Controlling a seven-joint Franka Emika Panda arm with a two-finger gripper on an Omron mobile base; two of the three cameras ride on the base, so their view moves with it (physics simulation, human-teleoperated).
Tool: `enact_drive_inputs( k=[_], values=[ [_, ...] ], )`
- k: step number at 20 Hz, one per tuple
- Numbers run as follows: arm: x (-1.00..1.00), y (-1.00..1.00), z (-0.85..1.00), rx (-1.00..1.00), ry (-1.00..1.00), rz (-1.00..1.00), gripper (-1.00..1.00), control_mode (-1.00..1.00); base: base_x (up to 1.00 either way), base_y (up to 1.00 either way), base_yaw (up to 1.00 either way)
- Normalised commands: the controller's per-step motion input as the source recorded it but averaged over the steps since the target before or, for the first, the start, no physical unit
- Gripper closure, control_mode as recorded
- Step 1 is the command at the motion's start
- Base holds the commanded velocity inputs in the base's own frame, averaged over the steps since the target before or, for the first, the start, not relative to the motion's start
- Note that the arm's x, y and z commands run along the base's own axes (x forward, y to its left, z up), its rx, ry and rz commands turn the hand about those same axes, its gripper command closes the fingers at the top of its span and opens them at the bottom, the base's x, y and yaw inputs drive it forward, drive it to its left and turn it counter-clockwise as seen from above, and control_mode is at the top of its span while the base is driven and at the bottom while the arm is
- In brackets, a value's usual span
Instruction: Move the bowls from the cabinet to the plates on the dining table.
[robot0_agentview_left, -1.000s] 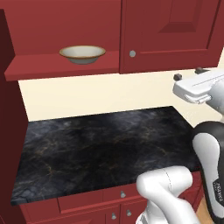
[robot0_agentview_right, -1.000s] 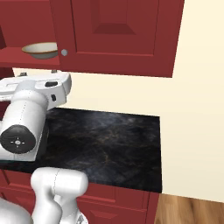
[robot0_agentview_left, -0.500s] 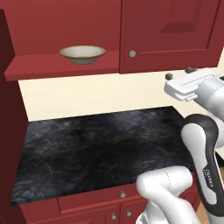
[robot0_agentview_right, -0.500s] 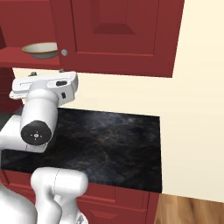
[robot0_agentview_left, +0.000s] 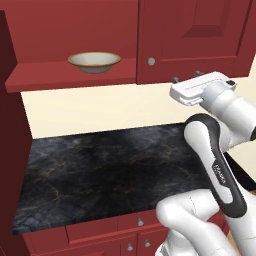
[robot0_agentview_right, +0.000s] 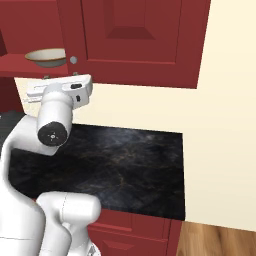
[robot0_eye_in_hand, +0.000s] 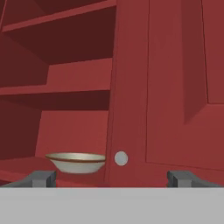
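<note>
Claw (robot0_eye_in_hand: 112, 178) wide open, empty, swung left toward cabinet (robot0_agentview_left: 195, 40) since earlier; bowl (robot0_agentview_left: 94, 62) apparently unmoved on shelf (robot0_agentview_left: 70, 75).

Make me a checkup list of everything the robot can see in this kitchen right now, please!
Surface: black marble counter, bare.
Job's things: one bowl with a tan-gold rim sits on the open shelf of the red cabinet; closed door beside it, with a silver knob.
Clutter: nothing seen.
Grippers: gripper empty, fingers spread wide, raised before the cabinet, short of the bowl.
Cables: nothing seen.
Surroundings: cream wall, red drawers, wooden floor.
</note>
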Motion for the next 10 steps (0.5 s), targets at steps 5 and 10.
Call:
enact_drive_inputs(
  k=[5,10],
  values=[
    [0.49,0.09,-0.10,0.00,-0.05,0.05,-1.00,-1.00,0.00,0.00,0.00],
    [0.53,0.00,-0.05,0.00,0.00,0.03,-1.00,-1.00,0.00,0.00,0.00]
  ],
)
